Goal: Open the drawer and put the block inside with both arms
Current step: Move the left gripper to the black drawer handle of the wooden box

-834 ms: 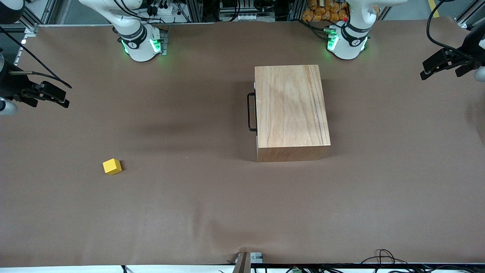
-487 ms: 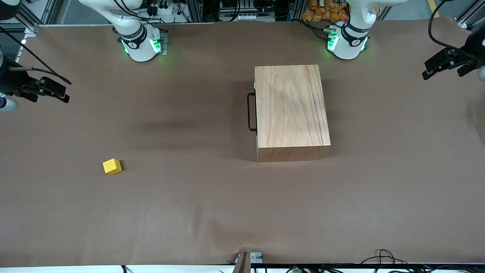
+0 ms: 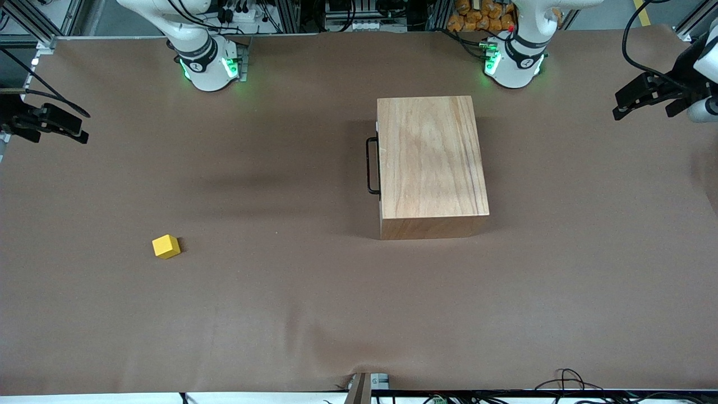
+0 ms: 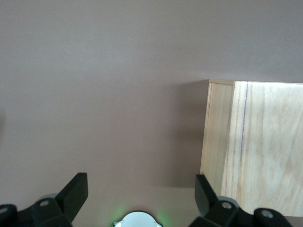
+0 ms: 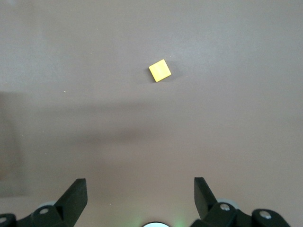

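Note:
The wooden box stands mid-table, its drawer shut, with the black handle facing the right arm's end. The box also shows in the left wrist view. The yellow block lies on the table toward the right arm's end, nearer the front camera than the box; it also shows in the right wrist view. My left gripper is open and empty, high over the table's edge at the left arm's end. My right gripper is open and empty, high over the edge at the right arm's end.
Brown paper covers the table. The two green-lit arm bases stand along the edge farthest from the front camera. Cables lie at the edge nearest the front camera.
Both grippers have drifted; the right gripper has risen and moved outward toward its table edge, the left slightly inward. The box and the block have not moved.

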Action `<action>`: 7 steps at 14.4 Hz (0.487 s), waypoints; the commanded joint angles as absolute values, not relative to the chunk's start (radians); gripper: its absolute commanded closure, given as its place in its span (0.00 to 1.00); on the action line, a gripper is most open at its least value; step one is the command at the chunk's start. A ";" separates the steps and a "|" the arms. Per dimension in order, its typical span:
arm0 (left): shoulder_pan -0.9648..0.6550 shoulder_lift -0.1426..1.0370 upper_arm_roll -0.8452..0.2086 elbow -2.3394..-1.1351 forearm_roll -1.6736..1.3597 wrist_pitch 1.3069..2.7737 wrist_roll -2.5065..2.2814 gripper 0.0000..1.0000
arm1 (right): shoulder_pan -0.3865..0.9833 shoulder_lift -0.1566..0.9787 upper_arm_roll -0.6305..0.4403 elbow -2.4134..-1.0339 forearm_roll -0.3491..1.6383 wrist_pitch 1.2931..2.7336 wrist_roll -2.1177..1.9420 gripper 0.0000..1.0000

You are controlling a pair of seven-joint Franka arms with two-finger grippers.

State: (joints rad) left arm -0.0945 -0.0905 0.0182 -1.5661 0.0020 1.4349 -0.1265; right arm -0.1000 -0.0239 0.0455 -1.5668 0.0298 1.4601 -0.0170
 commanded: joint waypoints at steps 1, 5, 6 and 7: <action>-0.101 -0.049 0.012 -1.529 -0.008 1.417 -0.147 0.00 | -0.117 0.003 0.052 -1.565 0.026 1.457 -0.046 0.00; -0.112 0.101 -0.072 -1.366 -0.017 1.408 -0.225 0.00 | -0.115 0.024 0.052 -1.584 0.026 1.445 -0.046 0.00; -0.132 0.116 -0.104 -1.352 -0.017 1.407 -0.294 0.00 | -0.124 0.031 0.052 -1.601 0.026 1.447 -0.048 0.00; -0.156 0.139 -0.119 -1.341 -0.018 1.413 -0.375 0.00 | -0.135 0.043 0.054 -1.609 0.028 1.447 -0.049 0.00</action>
